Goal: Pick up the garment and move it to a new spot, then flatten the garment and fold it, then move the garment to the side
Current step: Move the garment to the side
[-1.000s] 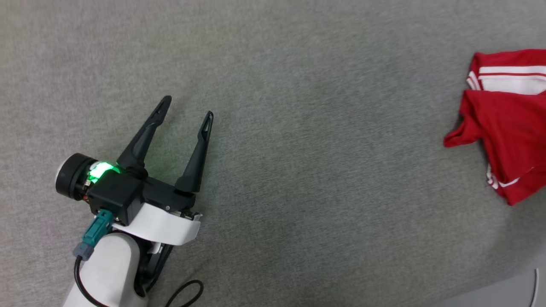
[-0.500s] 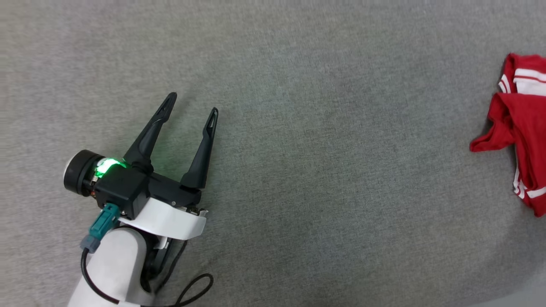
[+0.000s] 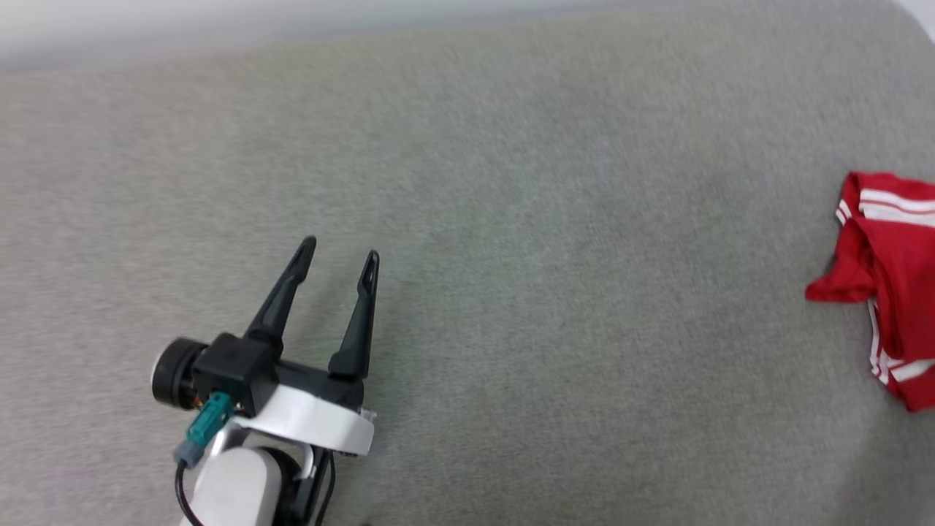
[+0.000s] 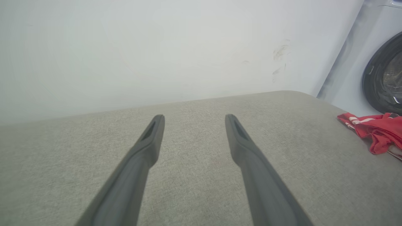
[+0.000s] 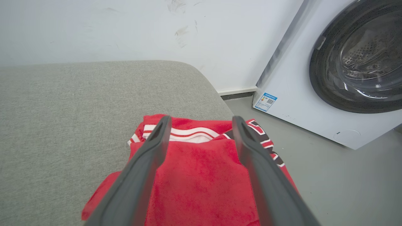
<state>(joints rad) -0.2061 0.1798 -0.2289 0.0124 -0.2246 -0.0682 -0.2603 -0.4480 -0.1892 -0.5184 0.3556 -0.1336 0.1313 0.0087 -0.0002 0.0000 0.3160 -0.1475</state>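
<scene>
Grey woven fabric covers the padded surface point(image 3: 511, 219) that runs back to a plain white wall point(image 4: 157, 47). The left gripper point(image 3: 341, 248) hangs just above the bare cloth, its two dark fingers spread wide with nothing between them. Well off to that gripper's right, at the far right edge of the surface, lies the garment point(image 3: 887, 292), a loosely folded red bundle with white-and-red striped trim along the side farthest from the robot. In the right wrist view, the right gripper point(image 5: 201, 119) is directly over this bundle. Its jaws stand wide apart and grip nothing, and red cloth fills the gap between the fingers and spreads under both of them. Whether the fingertips touch the fabric is hard to tell from this angle. Just past the right finger, a strip of black, white-edged print shows on the garment, which seems to reach the rim of the surface there. Beyond that, to the gripper's right, a white washing machine point(image 5: 314, 103) with a dark round door stands on the grey floor point(image 5: 329, 182).
</scene>
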